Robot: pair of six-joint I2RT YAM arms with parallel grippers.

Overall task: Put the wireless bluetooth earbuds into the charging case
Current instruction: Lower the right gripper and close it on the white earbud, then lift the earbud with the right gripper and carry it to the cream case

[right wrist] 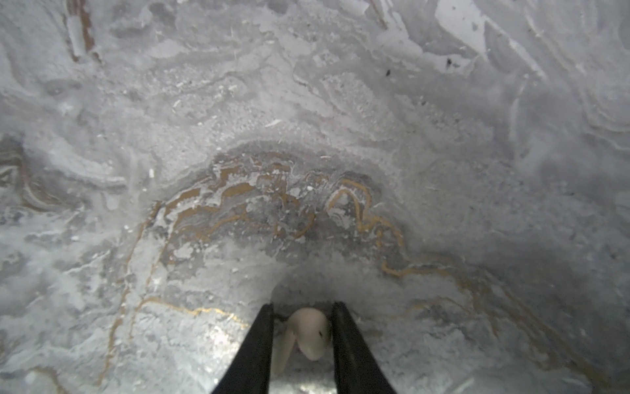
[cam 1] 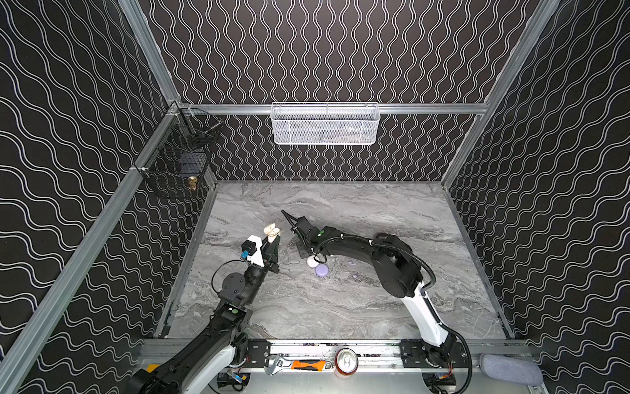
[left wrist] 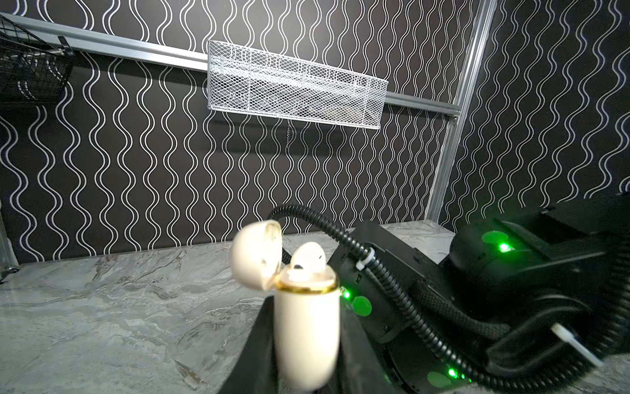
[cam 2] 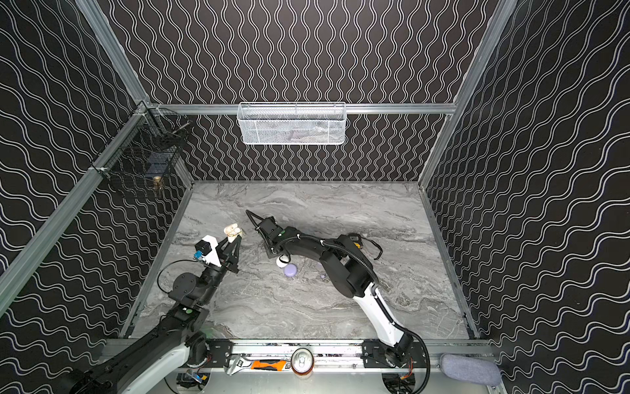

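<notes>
Lower centre of the right wrist view: your right gripper [right wrist: 302, 308] straddles a cream earbud [right wrist: 312, 332]. Farther back, left of centre in both top views, your left gripper [cam 1: 274, 239] clamps the open-lidded charging case [cam 1: 271, 232], with a second earbud [left wrist: 308, 257] seated inside.

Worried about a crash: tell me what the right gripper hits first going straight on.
The marble tabletop, probably almost at once: the right gripper points down at it, with a cream earbud between its jaws.

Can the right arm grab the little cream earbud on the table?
Probably yes. The right gripper straddles the cream earbud on the table, one finger on each side, with nothing else between them.
</notes>
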